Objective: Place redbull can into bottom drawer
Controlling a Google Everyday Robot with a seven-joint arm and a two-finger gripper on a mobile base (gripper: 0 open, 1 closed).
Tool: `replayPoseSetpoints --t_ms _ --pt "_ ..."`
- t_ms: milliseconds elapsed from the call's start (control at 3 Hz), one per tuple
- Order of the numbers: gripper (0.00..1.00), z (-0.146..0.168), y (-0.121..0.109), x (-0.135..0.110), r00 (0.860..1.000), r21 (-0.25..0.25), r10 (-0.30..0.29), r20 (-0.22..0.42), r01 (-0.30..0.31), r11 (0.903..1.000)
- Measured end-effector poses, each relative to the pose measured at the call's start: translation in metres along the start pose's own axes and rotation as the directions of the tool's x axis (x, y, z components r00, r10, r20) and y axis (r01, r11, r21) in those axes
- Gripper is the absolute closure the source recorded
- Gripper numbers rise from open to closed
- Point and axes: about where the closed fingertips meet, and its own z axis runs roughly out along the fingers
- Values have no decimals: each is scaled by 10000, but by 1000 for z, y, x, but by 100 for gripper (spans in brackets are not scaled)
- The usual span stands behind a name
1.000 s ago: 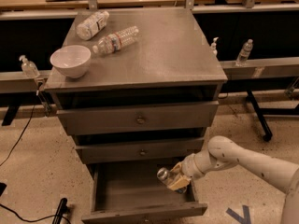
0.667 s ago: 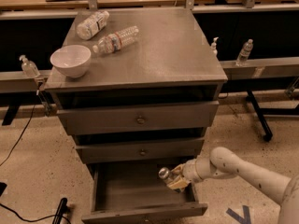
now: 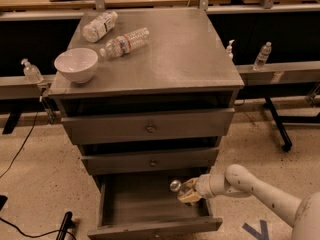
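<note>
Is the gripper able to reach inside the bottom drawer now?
Probably yes: the bottom drawer stands pulled open with nothing across its opening, and the gripper, holding the redbull can, hovers over its right side.

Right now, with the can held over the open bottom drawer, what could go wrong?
The end effector holds the redbull can just below the middle drawer, so lifting could knock the can against it. It is also close to the right wall of the bottom drawer. If released tilted, the can may tip and roll inside.
</note>
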Motion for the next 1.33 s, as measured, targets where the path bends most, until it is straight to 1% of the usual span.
replayPoseSetpoints --t_ms 333,667,1000,1333 --pt "100 14 -13 -1 9989 156 -472 65 471 9988" --pt "100 50 -35 16 9962 680 -850 212 834 9942" --pt "100 74 -41 32 9956 786 -935 63 927 9926" --pt "100 91 -41 47 9982 595 -576 -143 584 9965"
